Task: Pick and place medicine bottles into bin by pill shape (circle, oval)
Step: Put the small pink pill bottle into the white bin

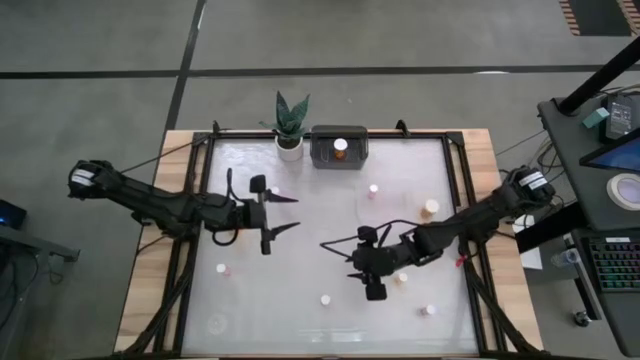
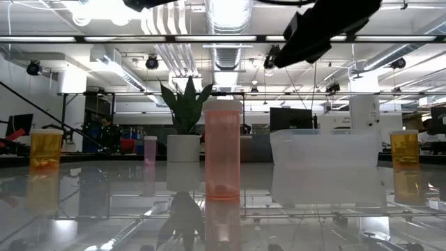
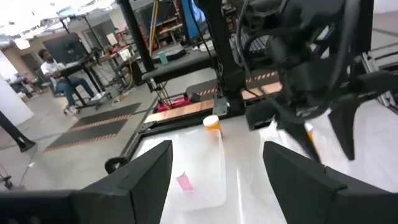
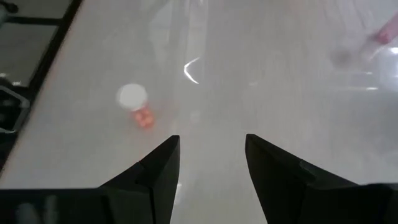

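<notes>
Several small white-capped medicine bottles stand upright on the white table: pinkish ones (image 1: 373, 188) (image 1: 222, 269) (image 1: 428, 311), amber ones (image 1: 431, 208) (image 1: 402, 278), and one more (image 1: 325, 298). One amber bottle (image 1: 341, 147) stands inside the grey bin (image 1: 318, 150) at the far edge. My left gripper (image 1: 287, 215) is open and empty over the table's left-middle, pointing right. My right gripper (image 1: 335, 257) is open and empty over the middle, pointing left. Its wrist view shows a white-capped bottle with orange pills (image 4: 134, 103) ahead on the table, apart from the fingers. The left wrist view shows an amber bottle (image 3: 213, 124) and a pink one (image 3: 185, 182).
A potted plant in a white pot (image 1: 289, 148) stands left of the bin. Black rails (image 1: 455, 200) run along the table's sides. The low view shows a tall pinkish bottle (image 2: 223, 150) close by, and amber bottles at left (image 2: 46, 150) and right (image 2: 405, 150).
</notes>
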Motion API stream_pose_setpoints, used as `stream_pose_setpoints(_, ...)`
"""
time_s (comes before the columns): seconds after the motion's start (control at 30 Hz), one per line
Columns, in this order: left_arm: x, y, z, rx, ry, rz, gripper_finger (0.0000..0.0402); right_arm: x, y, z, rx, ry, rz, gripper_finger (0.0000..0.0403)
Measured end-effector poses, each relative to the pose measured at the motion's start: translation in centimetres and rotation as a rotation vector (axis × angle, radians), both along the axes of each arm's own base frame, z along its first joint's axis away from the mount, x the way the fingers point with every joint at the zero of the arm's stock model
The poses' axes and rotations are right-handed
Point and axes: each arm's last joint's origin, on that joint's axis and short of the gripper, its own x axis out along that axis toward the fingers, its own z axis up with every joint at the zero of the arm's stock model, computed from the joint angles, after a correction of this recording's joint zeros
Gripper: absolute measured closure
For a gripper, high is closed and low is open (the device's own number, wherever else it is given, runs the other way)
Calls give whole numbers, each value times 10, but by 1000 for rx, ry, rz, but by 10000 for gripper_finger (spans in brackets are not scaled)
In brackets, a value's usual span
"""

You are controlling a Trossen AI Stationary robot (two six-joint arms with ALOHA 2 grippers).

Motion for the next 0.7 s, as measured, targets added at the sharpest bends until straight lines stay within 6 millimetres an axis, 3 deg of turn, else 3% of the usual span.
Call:
stream_pose_setpoints(0.33, 1, 0, -1, -62, -9, 4, 166, 3, 21, 1, -17, -81, 0, 227)
stream_pose_setpoints(0.7, 0, -7, -4, -93, -1, -22, 166, 47, 47, -29, -38, -42, 6, 226)
